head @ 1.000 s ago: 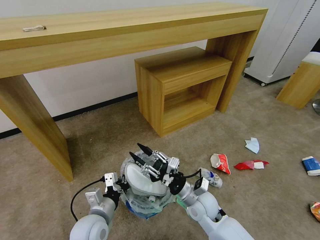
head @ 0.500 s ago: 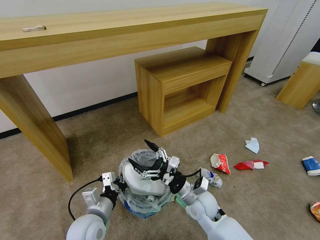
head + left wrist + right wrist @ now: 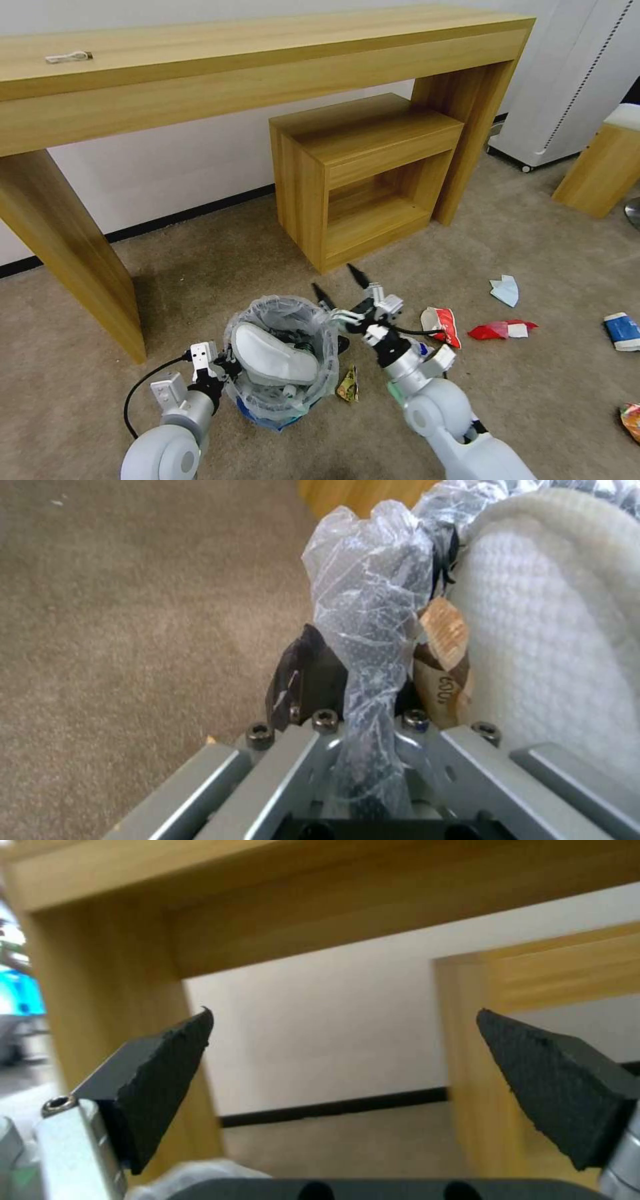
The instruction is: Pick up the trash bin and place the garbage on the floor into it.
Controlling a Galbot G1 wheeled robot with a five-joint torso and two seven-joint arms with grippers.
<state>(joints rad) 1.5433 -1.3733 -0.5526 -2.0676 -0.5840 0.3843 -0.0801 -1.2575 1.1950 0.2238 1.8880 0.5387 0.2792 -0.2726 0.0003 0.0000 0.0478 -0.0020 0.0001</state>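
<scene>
The trash bin (image 3: 283, 393), blue at its base and lined with a crinkly clear bag, stands on the carpet with a white slipper (image 3: 273, 352) lying in its mouth. My left gripper (image 3: 225, 368) is shut on the bin's near-left rim; in the left wrist view the left gripper (image 3: 360, 700) pinches the bag (image 3: 367, 605) beside the slipper (image 3: 547, 630). My right gripper (image 3: 335, 280) hovers open just right of the bin, and the right gripper (image 3: 343, 1040) has nothing between its fingers. Garbage lies to the right: a red-white wrapper (image 3: 441, 325), a red wrapper (image 3: 500, 329), a light-blue mask (image 3: 505, 291), a blue-white cup (image 3: 623, 331).
A small wrapper (image 3: 348, 385) lies by the bin's right side and an orange wrapper (image 3: 630, 420) at the right edge. A long wooden table (image 3: 267, 60) and a low wooden cabinet (image 3: 363, 173) stand ahead. A white appliance (image 3: 573, 80) and a wooden stool (image 3: 603, 167) are at the right.
My right gripper let go of the slipper, which now rests in the bin, and swung right and away from the bin. The bin and left gripper shifted slightly left.
</scene>
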